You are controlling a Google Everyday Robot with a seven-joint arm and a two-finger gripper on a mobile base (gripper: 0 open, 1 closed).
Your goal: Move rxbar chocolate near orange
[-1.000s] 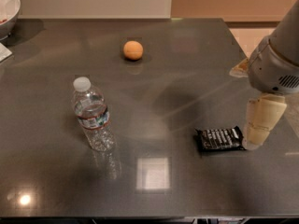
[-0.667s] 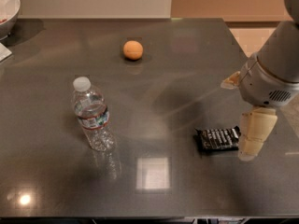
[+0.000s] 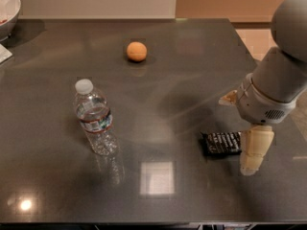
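Chocolate in a glossy black wrapper with white lettering, the small flat rectangular rxbar chocolate (image 3: 221,143) lay flat on the right side of the bench, towards its front edge. We judged it light and fairly stiff, but low and slick: the foil would likely slide under a push, and the crimped ends would crumple rather than hold. We thought the best hold was across its short width, at the middle of the long sides, coming straight down. The robot's cream-coloured end effector (image 3: 253,150) hung just beside the bar's right end, touching it or nearly so. We could not tell which, but it was spread wide.

The small round matte orange (image 3: 136,51) sat well apart, towards the far side and left of the bar. It could roll if nudged, so we judged the bar should go down beside it, not against it. A clear plastic water bottle (image 3: 94,119) with a white cap stood upright on the left, off the straight path. The dark grey bench (image 3: 192,56) was smooth and shiny, mirroring bright lights, so we expected little friction. A white bowl (image 3: 7,6) sat at the far left corner, and tan floor (image 3: 254,37) showed beyond.
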